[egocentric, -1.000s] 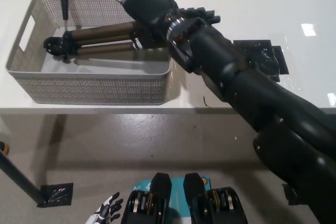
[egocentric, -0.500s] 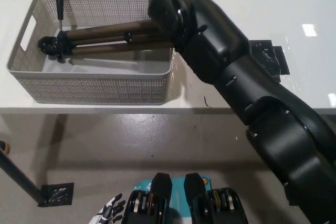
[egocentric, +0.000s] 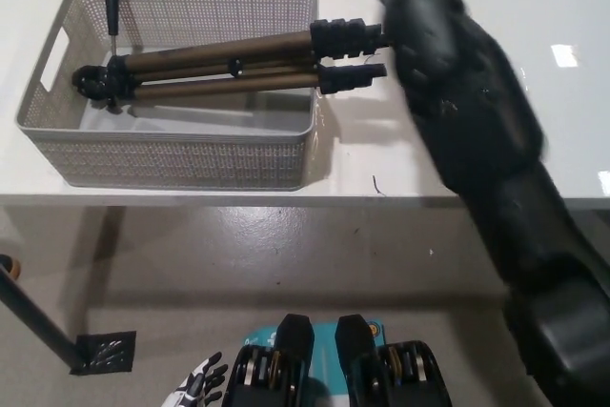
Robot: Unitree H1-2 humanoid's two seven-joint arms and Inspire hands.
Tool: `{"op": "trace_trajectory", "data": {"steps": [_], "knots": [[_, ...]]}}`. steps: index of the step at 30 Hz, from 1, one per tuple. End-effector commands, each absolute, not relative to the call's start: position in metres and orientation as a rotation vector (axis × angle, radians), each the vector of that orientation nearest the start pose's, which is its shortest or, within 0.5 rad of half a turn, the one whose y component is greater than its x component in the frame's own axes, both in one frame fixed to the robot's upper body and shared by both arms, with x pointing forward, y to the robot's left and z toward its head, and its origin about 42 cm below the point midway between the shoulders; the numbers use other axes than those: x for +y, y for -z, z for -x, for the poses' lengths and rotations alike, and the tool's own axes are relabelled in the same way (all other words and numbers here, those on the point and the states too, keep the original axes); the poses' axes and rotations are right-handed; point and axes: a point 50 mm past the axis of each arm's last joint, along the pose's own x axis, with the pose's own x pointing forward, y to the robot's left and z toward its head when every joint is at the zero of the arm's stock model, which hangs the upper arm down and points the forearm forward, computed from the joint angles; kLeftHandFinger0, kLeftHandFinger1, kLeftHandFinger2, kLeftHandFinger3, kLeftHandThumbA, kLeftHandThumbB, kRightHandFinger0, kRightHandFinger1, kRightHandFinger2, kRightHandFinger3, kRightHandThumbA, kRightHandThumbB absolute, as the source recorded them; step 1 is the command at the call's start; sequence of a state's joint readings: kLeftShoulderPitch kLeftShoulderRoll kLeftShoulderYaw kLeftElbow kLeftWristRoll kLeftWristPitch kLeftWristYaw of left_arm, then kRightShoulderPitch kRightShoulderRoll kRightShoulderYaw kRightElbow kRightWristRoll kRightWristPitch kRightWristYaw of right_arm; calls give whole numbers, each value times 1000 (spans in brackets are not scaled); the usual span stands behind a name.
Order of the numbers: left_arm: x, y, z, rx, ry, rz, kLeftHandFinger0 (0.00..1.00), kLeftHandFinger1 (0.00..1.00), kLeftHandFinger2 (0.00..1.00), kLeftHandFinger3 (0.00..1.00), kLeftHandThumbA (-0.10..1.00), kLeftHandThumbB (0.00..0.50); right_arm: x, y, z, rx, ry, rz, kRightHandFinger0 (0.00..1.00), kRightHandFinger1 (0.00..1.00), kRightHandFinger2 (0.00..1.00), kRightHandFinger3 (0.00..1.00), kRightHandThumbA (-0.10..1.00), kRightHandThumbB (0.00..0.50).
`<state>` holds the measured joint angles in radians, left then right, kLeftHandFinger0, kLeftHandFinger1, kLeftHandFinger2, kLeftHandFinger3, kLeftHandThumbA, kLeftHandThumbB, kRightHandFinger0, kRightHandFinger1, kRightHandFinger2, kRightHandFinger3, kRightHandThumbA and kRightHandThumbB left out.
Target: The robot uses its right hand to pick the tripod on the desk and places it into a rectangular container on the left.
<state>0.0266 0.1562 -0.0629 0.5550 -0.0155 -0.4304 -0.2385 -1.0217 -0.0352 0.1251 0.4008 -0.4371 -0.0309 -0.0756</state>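
Lying head-down in the rectangular container [egocentric: 172, 154], the tripod [egocentric: 229, 69] runs left to right across the desk [egocentric: 438, 173], its folded feet poking out over the container's right rim. The right arm [egocentric: 467, 131] rises past those feet toward the picture's top, and the right hand itself is out of sight, so its fingers cannot be judged. The tripod sits left of that arm, untouched. The left hand [egocentric: 198, 383] rests low, far off, fingers apart.

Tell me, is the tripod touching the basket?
Touching. The head view shows the tripod lying in the basket, its legs resting across the right rim and sticking out.
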Motion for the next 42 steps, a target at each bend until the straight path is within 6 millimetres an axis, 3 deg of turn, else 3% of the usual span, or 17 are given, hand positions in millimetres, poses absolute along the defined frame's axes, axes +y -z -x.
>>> {"op": "trace_trajectory", "data": {"steps": [1,4,5,6,8,10,14,15,17,18,22,25,28,30,34,38,42], "knots": [[270,-1,-267,46,239,-144,1000,1000,1000,1000,1000,500,-298,-395,-231,-1228,15,-48,1000,1000,1000,1000,1000,433],[274,-10,-276,20,231,-147,1000,1000,1000,1000,1000,500,-296,-340,-222,-1073,13,-42,1000,1000,1000,1000,1000,418],[274,-14,-279,5,225,-138,1000,1000,1000,1000,1000,500,-292,-320,-219,-988,35,-69,1000,1000,1000,1000,1000,443],[274,-20,-284,-19,219,-142,1000,1000,1000,1000,1000,500,-286,-295,-219,-904,58,-91,1000,1000,1000,1000,1000,426],[274,-25,-289,-38,213,-139,1000,1000,1000,1000,1000,500,-284,-272,-221,-863,53,-86,1000,1000,1000,1000,1000,382],[275,-35,-298,-67,209,-122,1000,1000,1000,1000,1000,500,-275,-222,-225,-702,26,-128,1000,1000,1000,1000,1000,375],[275,-44,-305,-97,196,-128,1000,1000,1000,1000,1000,500,-263,-172,-240,-550,35,-149,1000,1000,1000,1000,1000,362],[276,-48,-307,-104,195,-133,1000,1000,1000,1000,1000,500,-259,-153,-248,-489,39,-139,1000,1000,1000,1000,1000,347],[278,-53,-311,-112,198,-141,1000,1000,1000,1000,1000,500,-255,-137,-255,-427,42,-143,1000,1000,1000,1000,1000,318],[279,-54,-311,-112,193,-132,1000,1000,1000,1000,1000,500,-251,-125,-260,-368,50,-162,1000,1000,1000,1000,1000,261],[282,-57,-319,-124,193,-133,1000,1000,1000,1000,1000,500,-244,-105,-272,-288,51,-216,1000,1000,1000,1000,1000,210],[282,-59,-323,-122,191,-140,1000,1000,1000,1000,1000,500,-236,-91,-277,-227,49,-232,1000,1000,1000,1000,998,236],[282,-63,-330,-135,195,-144,1000,1000,1000,1000,1000,500,-229,-82,-282,-188,28,-273,1000,1000,1000,1000,967,210],[282,-64,-334,-143,194,-145,1000,1000,1000,1000,1000,500,-228,-75,-287,-138,22,-286,1000,1000,1000,1000,931,254],[283,-68,-341,-145,189,-150,1000,1000,1000,1000,1000,500,-235,-67,-298,-107,7,-323,1000,1000,1000,1000,916,267],[281,-70,-348,-148,188,-138,1000,1000,1000,1000,1000,500,-243,-64,-308,-83,-25,-358,1000,1000,1000,1000,894,205],[280,-70,-351,-156,188,-139,1000,1000,1000,1000,1000,500,-243,-67,-315,-76,-55,-344,1000,1000,1000,1000,902,183]]}}
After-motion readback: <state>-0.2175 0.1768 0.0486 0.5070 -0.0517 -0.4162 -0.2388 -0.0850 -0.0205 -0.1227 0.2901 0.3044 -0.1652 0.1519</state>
